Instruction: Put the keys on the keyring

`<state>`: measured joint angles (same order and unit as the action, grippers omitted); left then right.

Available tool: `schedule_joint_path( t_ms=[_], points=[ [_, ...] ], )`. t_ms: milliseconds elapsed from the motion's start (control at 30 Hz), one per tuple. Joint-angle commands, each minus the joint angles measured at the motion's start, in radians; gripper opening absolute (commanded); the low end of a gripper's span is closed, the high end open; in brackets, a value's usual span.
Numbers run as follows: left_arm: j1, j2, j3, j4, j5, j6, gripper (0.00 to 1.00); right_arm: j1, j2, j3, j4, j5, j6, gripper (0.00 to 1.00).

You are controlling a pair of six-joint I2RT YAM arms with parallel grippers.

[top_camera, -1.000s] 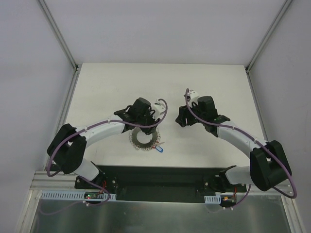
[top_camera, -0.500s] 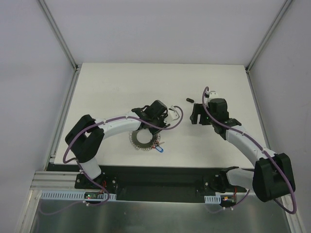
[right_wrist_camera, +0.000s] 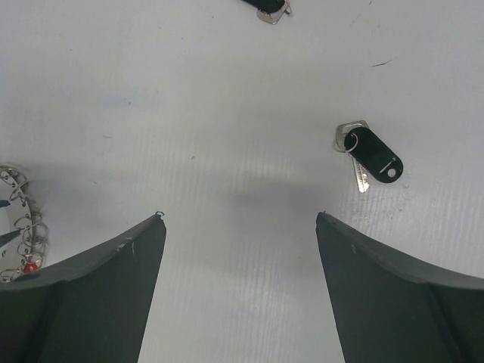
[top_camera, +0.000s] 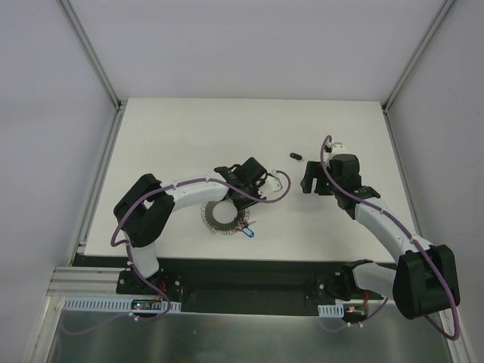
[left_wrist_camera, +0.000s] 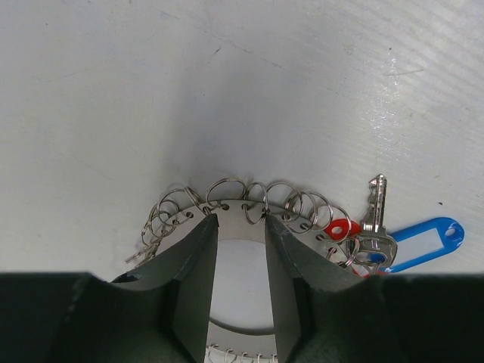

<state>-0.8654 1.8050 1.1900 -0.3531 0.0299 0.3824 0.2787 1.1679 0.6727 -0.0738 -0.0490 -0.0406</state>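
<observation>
The keyring (top_camera: pixel 223 218) is a flat grey ring with wire loops round its rim, lying on the white table. In the left wrist view my left gripper (left_wrist_camera: pixel 239 219) hangs over the keyring (left_wrist_camera: pixel 242 213). Its jaws stand narrowly apart, and the far band and central hole show between them. Nothing is pinched. One black key (right_wrist_camera: pixel 370 155) lies ahead and right of my right gripper (right_wrist_camera: pixel 240 215), which is wide open and empty. Another key (right_wrist_camera: pixel 268 9) sits at the top edge of that view. From above, one key (top_camera: pixel 296 156) shows left of and beyond the right gripper (top_camera: pixel 308 181).
A blue tag (left_wrist_camera: pixel 423 240), a red tag (left_wrist_camera: pixel 342 227) and a silver key (left_wrist_camera: pixel 376 204) hang on the keyring's right side. The blue tag (top_camera: pixel 249 234) lies near the table's front edge. White walls with metal posts enclose the table.
My right gripper has moved right and opened wider, and a black key now shows on the table beyond it. My left gripper has shifted right over the keyring's far rim, its jaws a little narrower.
</observation>
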Motion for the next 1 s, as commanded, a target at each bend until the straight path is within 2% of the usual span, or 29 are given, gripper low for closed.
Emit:
schedule_joint_path(
  t_ms=[0,700,967],
  points=[
    [-0.012,0.017,0.045,-0.049,-0.019,0.038,0.31,-0.010,-0.016,0.005,-0.004,-0.006,0.001,0.84],
    [-0.020,0.071,0.092,-0.061,-0.024,0.050,0.33,-0.015,0.019,0.018,0.008,-0.035,-0.002,0.83],
    [-0.020,0.085,0.092,-0.061,-0.012,0.044,0.30,-0.016,0.026,0.019,0.011,-0.043,-0.007,0.83]
  ],
)
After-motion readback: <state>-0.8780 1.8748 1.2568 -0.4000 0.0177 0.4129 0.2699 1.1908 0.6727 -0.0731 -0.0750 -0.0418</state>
